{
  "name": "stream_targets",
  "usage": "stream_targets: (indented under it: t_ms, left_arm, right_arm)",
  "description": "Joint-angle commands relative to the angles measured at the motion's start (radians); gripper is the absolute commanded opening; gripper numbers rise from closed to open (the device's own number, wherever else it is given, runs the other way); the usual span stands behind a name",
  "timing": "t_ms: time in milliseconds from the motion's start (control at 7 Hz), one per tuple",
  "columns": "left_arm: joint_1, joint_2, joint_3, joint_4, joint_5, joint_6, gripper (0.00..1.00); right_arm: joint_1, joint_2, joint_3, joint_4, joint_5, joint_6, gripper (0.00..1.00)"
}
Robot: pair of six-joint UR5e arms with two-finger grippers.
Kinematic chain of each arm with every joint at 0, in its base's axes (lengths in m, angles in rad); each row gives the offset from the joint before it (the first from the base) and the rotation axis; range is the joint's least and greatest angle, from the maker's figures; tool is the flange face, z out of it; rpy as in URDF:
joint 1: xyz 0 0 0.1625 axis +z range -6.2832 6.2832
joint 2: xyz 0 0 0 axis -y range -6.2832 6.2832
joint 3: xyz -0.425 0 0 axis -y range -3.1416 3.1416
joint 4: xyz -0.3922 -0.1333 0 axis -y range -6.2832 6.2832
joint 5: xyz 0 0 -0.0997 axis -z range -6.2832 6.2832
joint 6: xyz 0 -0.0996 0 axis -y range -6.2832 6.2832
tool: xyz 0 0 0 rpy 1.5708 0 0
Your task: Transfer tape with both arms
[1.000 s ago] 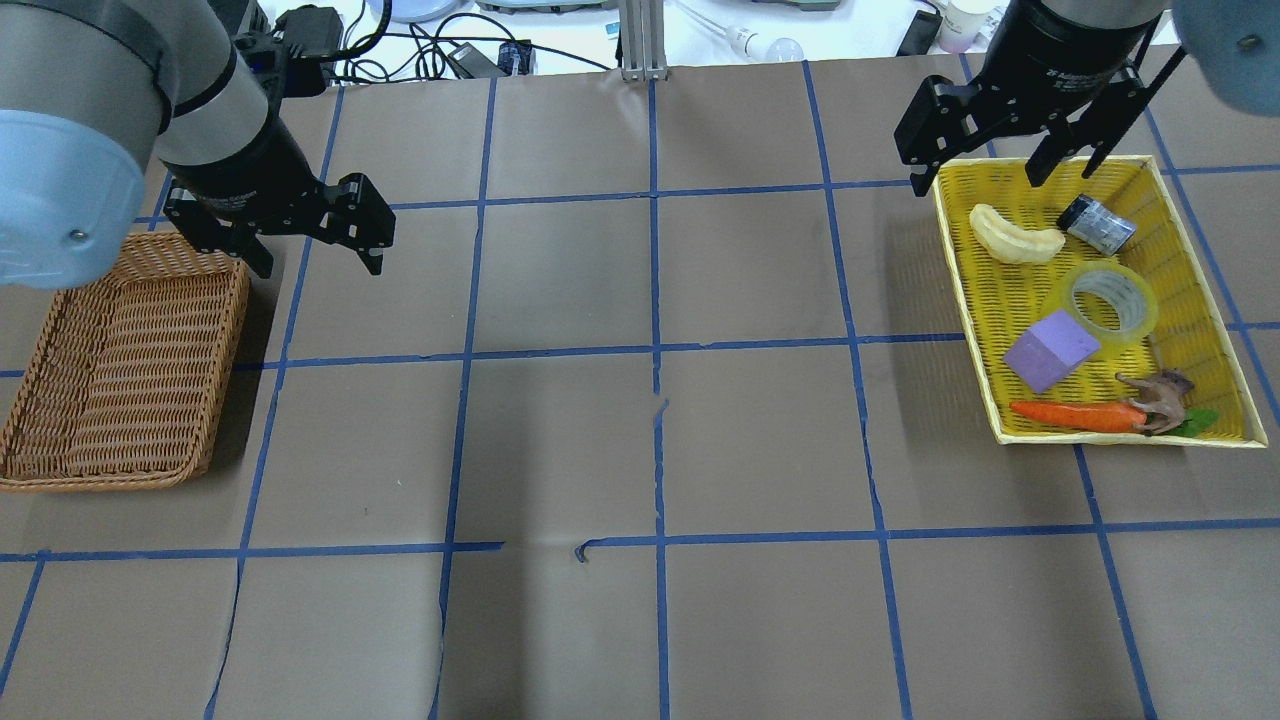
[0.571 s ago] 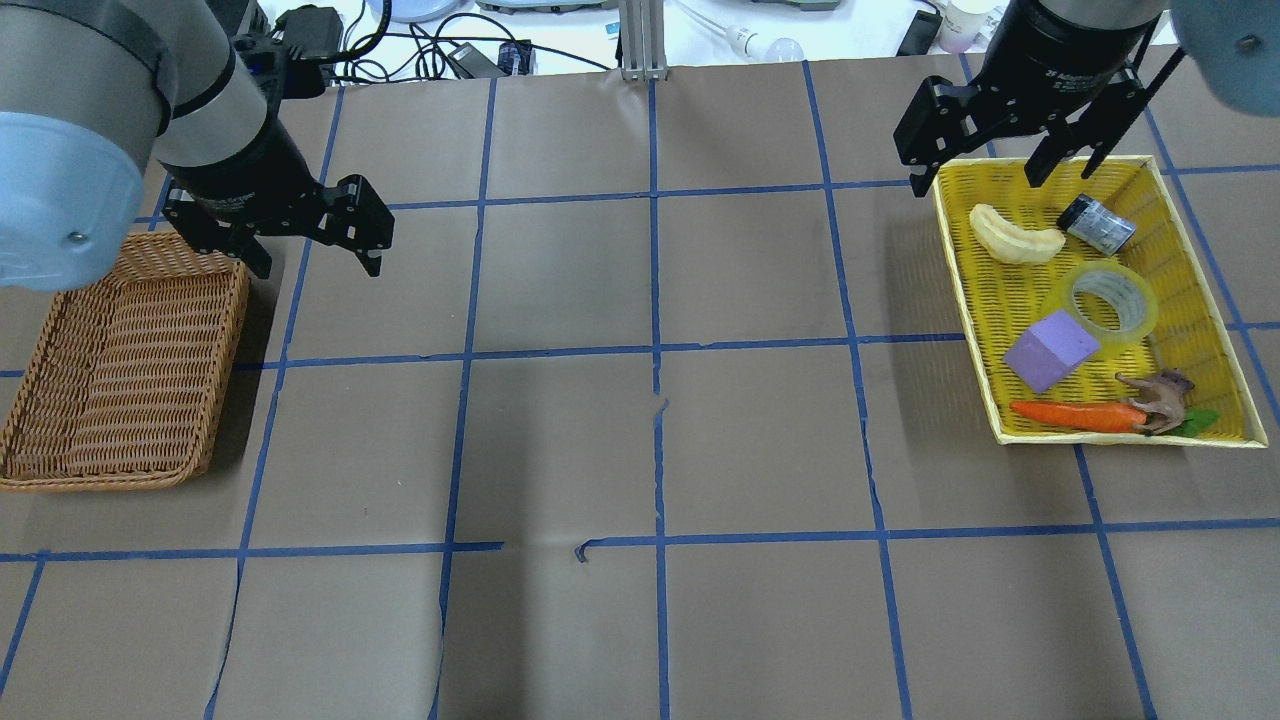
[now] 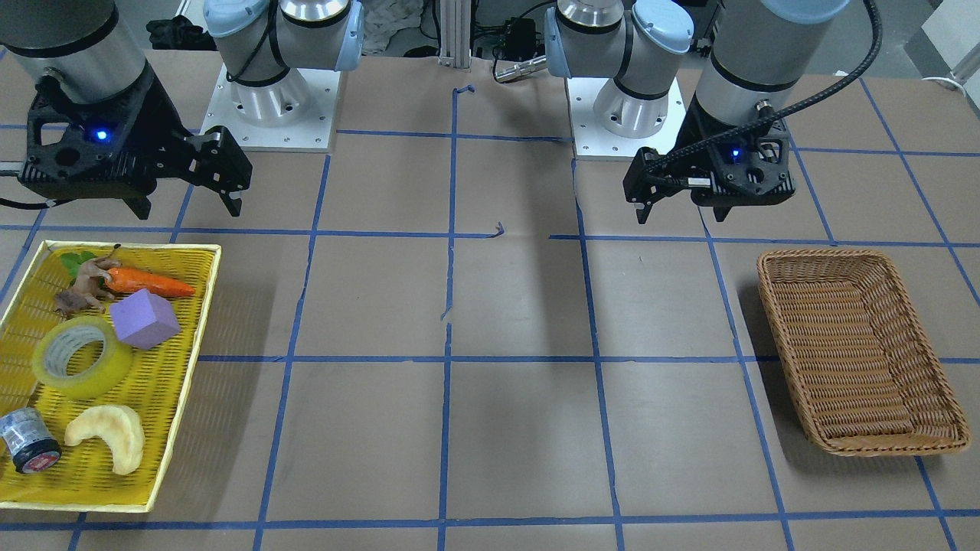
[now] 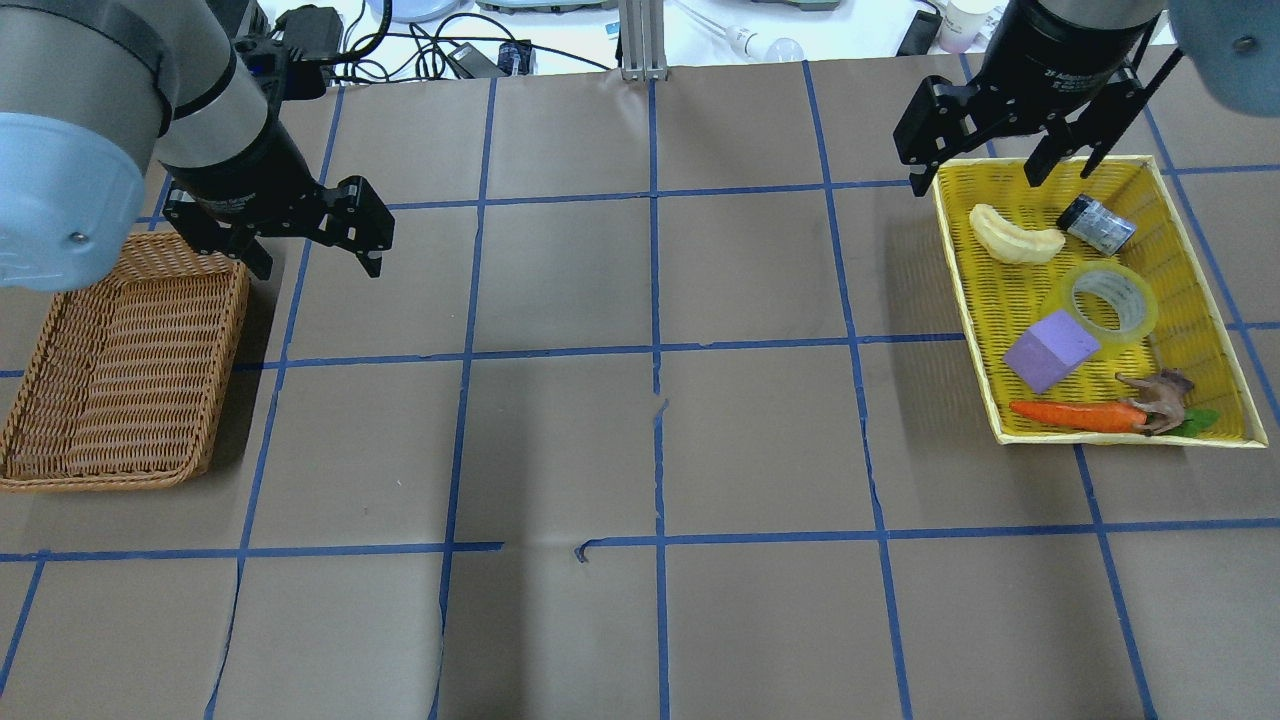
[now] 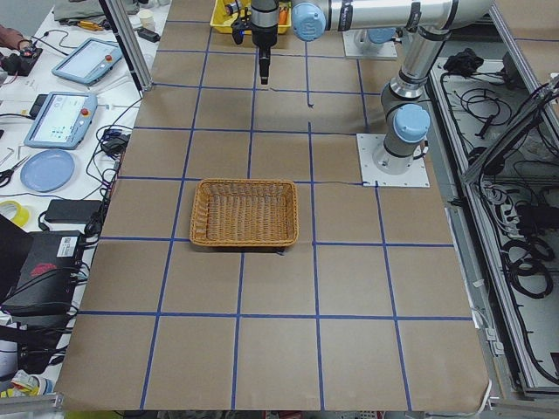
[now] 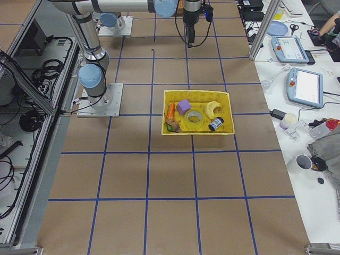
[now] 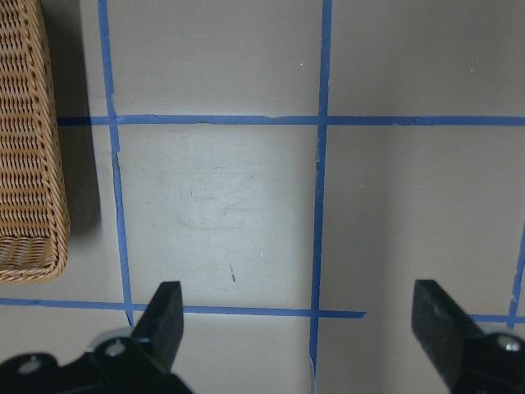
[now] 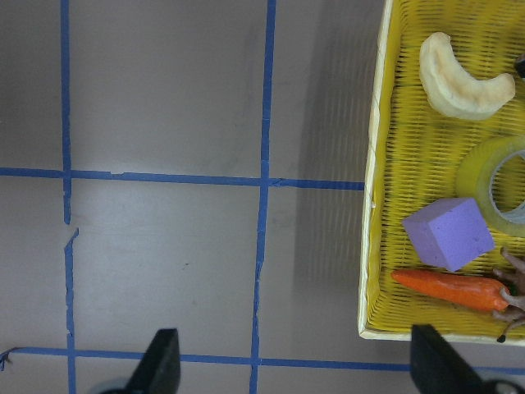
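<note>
Hardly anything has shifted over the last second: both arms hang about where they were. The right pincer (image 4: 977, 183) is spread wide and empty, raised above the bench (image 4: 640, 450). The tape (image 3: 84, 386) lies flat in the yellow tray (image 4: 965, 300), below that pincer and off to its outer side, not between its fingers, with a purple block (image 4: 1050, 350) touching it. The left pincer (image 4: 318, 262) is also spread and empty, well apart from the tape, just beside the wicker basket (image 4: 120, 360).
</note>
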Motion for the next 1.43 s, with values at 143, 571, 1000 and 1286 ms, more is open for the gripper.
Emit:
stream_targets:
  t_ms: [143,571,1000,1286]
  left_arm:
    - [0.0,0.0,0.0,0.001,0.0,0.0,1.0]
    - [0.002,-0.002,0.0,0.001,0.0,0.002,1.0]
    - [0.003,0.0,0.0,0.007,-0.001,0.002,1.0]
    - [0.003,0.0,0.0,0.007,0.0,0.002,1.0]
  right_arm:
    - [0.0,0.015,-0.009,0.003,-0.003,-0.002,1.0]
    - [-0.009,0.1,-0.116,0.082,-0.033,-0.018,1.0]
    - [-0.079,0.153,-0.135,0.067,-0.089,-0.255,1.0]
    - [-0.219,0.185,-0.032,-0.064,-0.079,-0.481,1.0]
